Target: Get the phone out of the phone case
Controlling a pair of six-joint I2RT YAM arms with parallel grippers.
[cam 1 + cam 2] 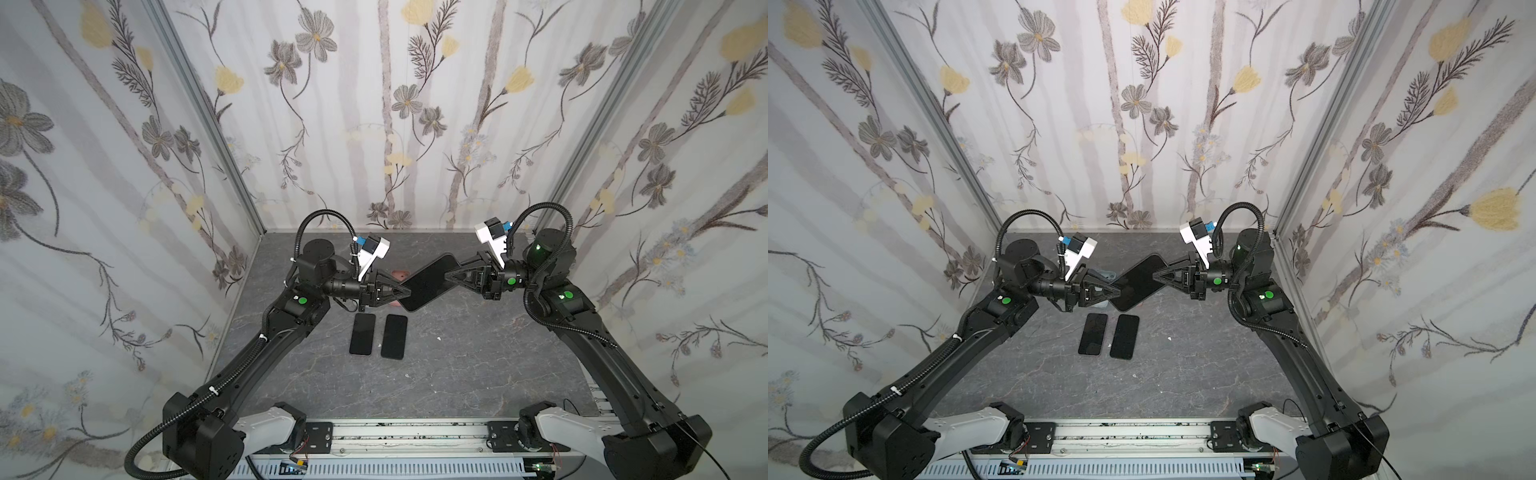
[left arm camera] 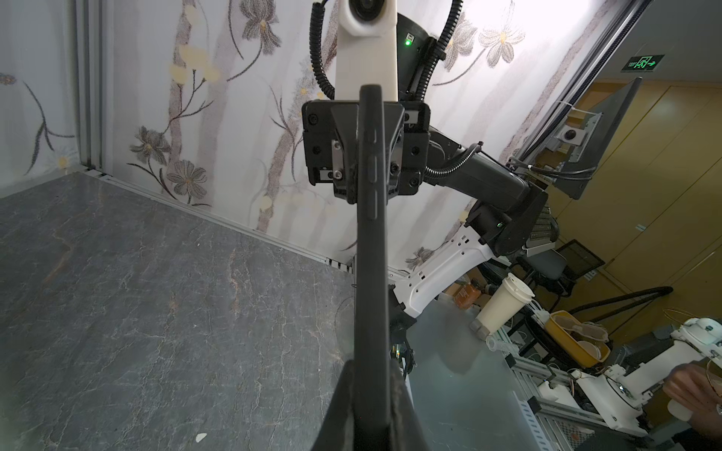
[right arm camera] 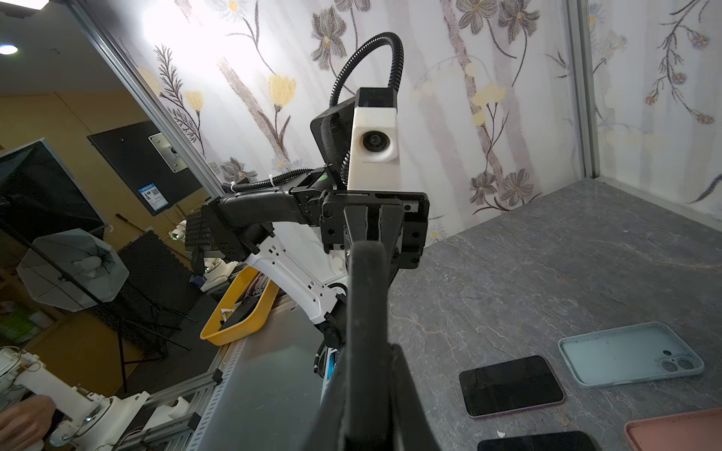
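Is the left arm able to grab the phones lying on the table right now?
Probably not yet: the left gripper is shut on the raised phone, which the right gripper also holds. The table phones lie uncovered nearby.

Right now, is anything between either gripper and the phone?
Nothing visible. The left gripper and right gripper are both shut on the phone, holding it above the table.

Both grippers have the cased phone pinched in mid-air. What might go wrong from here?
The black cased phone hangs above the grey marbled table, pinched only at opposite ends by the left gripper and right gripper; a slip may drop it. Two bare dark phones lie close by there and could be struck.
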